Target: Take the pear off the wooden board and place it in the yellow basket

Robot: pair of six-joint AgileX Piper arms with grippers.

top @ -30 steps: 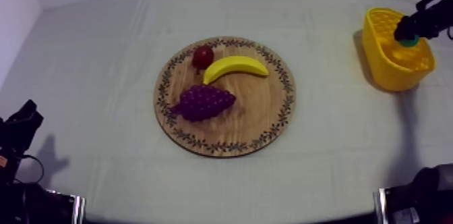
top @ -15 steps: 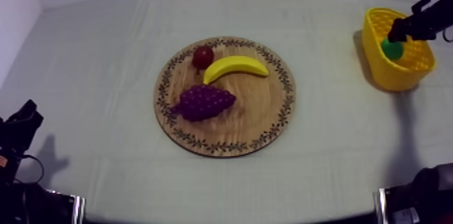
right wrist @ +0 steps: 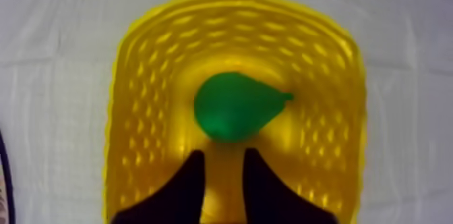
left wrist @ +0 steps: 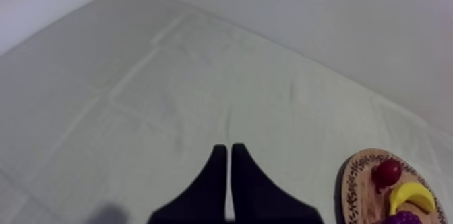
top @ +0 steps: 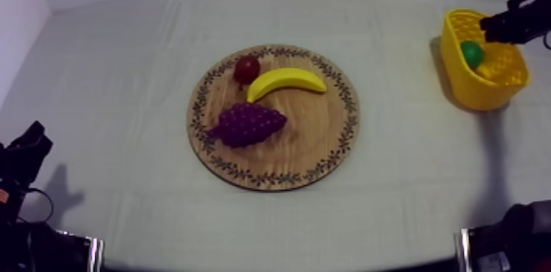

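pear (right wrist: 236, 105) now free in yellow basket (right wrist: 135, 105), right pincer (right wrist: 223, 154) spread above, left pincer (left wrist: 229, 148) pressed together

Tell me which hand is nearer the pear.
Right. The right hand hovers just over the pear lying in the yellow basket; the left hand sits far off, beyond the wooden board.
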